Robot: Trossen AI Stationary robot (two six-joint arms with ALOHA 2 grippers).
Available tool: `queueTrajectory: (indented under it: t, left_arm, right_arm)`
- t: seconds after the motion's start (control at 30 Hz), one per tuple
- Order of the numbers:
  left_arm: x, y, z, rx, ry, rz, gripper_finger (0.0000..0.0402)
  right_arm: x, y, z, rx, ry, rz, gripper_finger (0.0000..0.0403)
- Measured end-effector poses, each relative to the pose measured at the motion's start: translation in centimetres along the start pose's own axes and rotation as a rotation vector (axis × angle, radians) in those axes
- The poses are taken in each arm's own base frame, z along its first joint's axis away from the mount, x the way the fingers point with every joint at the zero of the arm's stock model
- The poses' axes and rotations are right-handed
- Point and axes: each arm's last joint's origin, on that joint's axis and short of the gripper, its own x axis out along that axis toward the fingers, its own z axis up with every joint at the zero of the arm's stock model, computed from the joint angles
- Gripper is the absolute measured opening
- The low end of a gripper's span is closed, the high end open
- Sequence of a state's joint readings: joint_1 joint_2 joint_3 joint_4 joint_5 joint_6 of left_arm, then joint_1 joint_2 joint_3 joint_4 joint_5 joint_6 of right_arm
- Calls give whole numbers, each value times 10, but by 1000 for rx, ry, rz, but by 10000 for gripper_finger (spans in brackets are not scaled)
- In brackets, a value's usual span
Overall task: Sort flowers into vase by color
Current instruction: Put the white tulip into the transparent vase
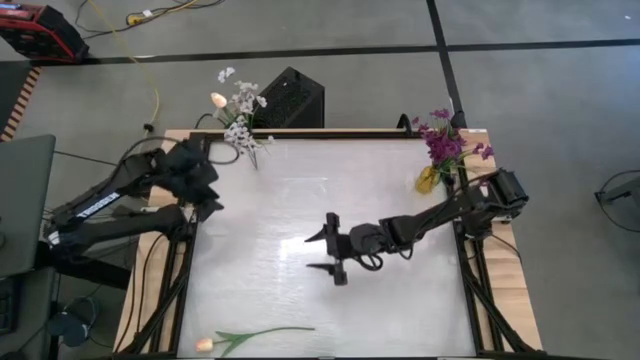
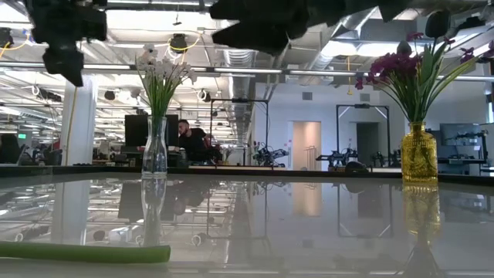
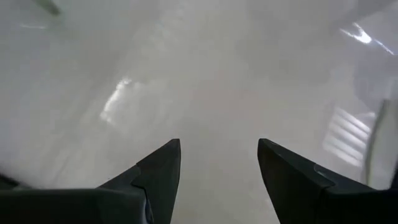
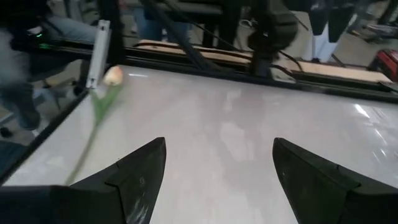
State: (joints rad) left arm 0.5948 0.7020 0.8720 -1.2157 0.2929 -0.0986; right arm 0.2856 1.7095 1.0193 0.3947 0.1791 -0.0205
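One peach tulip (image 1: 207,344) is left to sort: it lies flat along the near edge of the white table (image 1: 300,215), bud toward the left corner and green stem running toward the middle, well apart from both vases. The rest appear already grouped by colour, which explains the layout: the white sprays stand with another peach bud in the clear glass vase (image 2: 154,150) at the far left corner, and the purple blossoms (image 1: 445,140) fill the amber vase (image 2: 419,154) at the far right corner. The right gripper (image 1: 334,254) is stretched out over the middle of the table, its jaws spread wide with nothing between them, and its wrist view looks across the bare table with the lying tulip (image 4: 102,93) off at the left side; this pose reads as a line-up for reaching that stem, though contact is some way off. The left gripper (image 1: 205,205) sits drawn back near the left edge of the table, its jaws also parted and empty over bare surface, probably parked there so the other arm has room. Since the tulip lies low and thin on a glossy top, the pick will likely need the fingers brought down to straddle the stem.
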Motion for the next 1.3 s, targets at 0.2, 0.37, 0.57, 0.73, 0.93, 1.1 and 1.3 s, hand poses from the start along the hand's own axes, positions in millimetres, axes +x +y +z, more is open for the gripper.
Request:
queueTrajectory:
  t: [0.2, 0.37, 0.57, 0.73, 0.93, 1.1, 1.3]
  left_arm:
    - [7, -13, -22, 92, -120, -149, 202]
    - [23, -20, -30, 162, -197, -320, 201]
    - [44, -26, -33, 252, -193, -365, 201]
    - [54, -33, -29, 308, -212, -404, 201]
    - [57, -38, -27, 353, -209, -425, 201]
    - [57, -40, -28, 365, -202, -438, 201]
    - [57, -41, -29, 374, -194, -445, 201]
  right_arm:
    - [21, 27, 9, -27, -20, 55, 320]
    - [50, 40, 14, -35, 15, 114, 320]
    - [86, 62, 16, 13, 68, 220, 320]
    - [111, 89, 14, 28, 90, 272, 320]
    - [140, 115, 19, 24, 29, 326, 320]
    - [166, 123, 12, 26, 5, 330, 320]
    - [194, 128, -14, 43, 37, 297, 320]
